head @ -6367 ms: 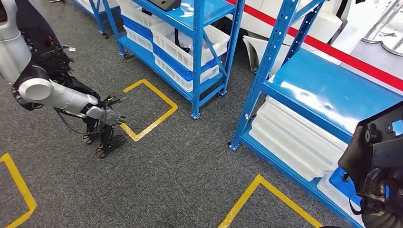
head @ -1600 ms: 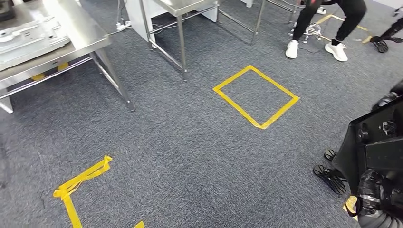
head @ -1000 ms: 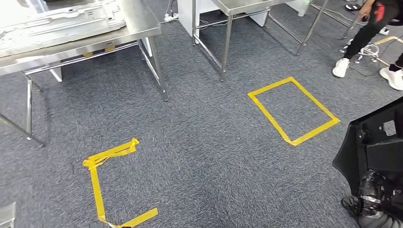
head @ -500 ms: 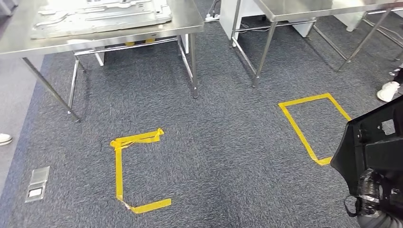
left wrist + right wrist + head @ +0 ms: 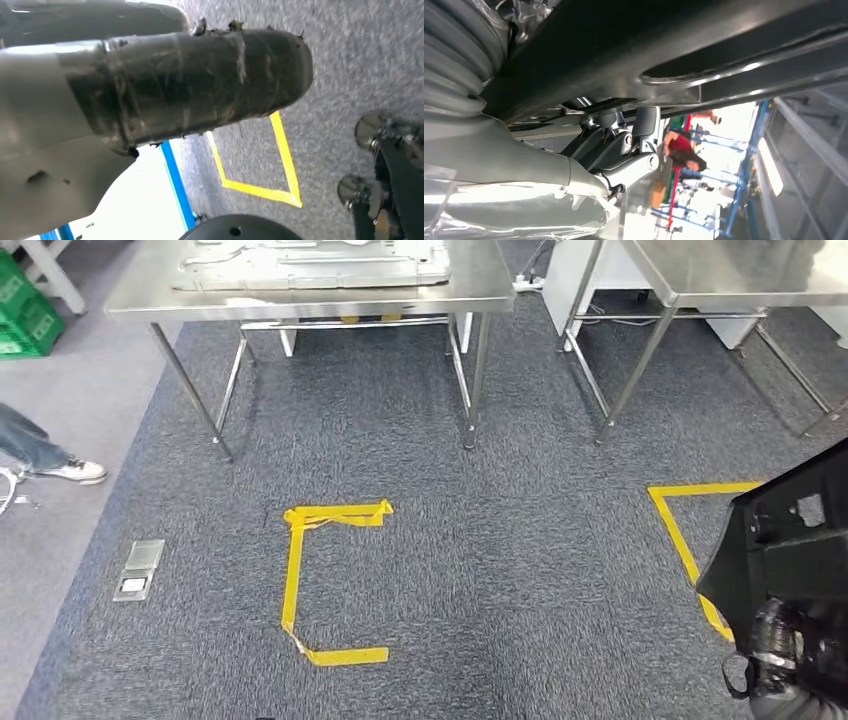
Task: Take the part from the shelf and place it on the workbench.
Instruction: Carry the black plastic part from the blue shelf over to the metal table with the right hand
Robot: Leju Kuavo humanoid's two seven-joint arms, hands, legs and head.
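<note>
- While the robot stands on grey carpet (image 5: 480, 540) facing the steel tables, the task looks about half done, as I judge it: the part is off the shelf but not yet on the workbench.
- Two steel tables stand ahead: the workbench (image 5: 300, 300), carrying one flat grey metal panel (image 5: 310, 260), and a second table (image 5: 730, 275) beside it.
- One black part (image 5: 790, 550), a large angular plastic piece, is carried low at the robot's right side, well apart from the workbench.
- Two yellow tape outlines mark the floor: an open-sided outline (image 5: 300, 580) and a corner (image 5: 685, 530) beside the part.
- One right hand (image 5: 619, 150) grips the part from beneath.
- One left hand (image 5: 190, 85) hangs down; whether it is wide or closed I cannot tell.
- One person's shoe (image 5: 75, 472) rests at the carpet's edge.
</note>
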